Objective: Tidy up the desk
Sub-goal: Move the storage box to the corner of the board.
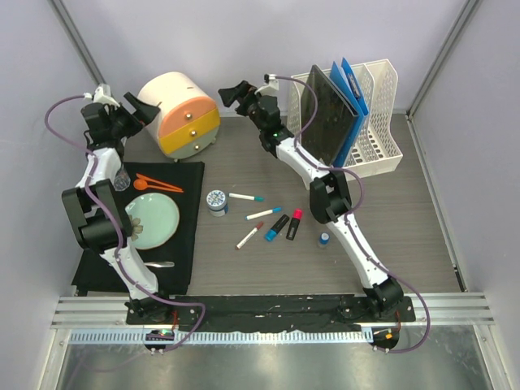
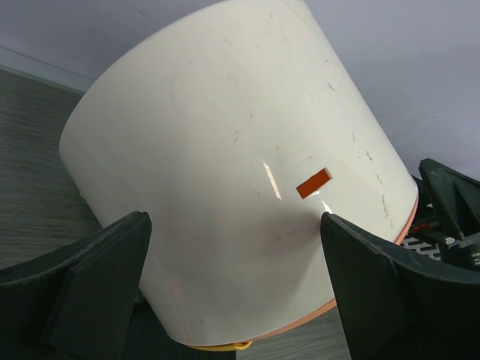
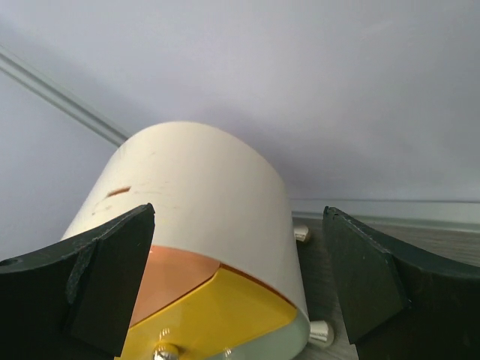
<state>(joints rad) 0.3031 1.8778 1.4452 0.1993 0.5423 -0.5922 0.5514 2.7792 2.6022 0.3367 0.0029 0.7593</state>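
The desk [image 1: 236, 162] is dark wood-grain laminate. A round cream drawer unit [image 1: 179, 114] with orange, yellow and mint drawer fronts stands at its far left. My left gripper [image 1: 140, 107] is open just left of the unit, whose cream shell [image 2: 225, 150] fills the left wrist view between the fingers [image 2: 105, 277]. My right gripper [image 1: 233, 93] is open just right of the unit, which shows at an angle in the right wrist view [image 3: 202, 225]. Neither gripper [image 2: 234, 221] [image 3: 238, 214] holds anything. Whether the fingers touch the unit cannot be told.
A white file rack [image 1: 378, 122] with black and blue folders stands far right. A black mat [image 1: 183, 244] at the left holds a green plate [image 1: 154, 221] and orange utensils [image 1: 158, 184]. Mid-desk lie a small round jar [image 1: 217, 201], several markers [image 1: 264, 213], two highlighters [image 1: 286, 225] and a blue cap [image 1: 324, 239].
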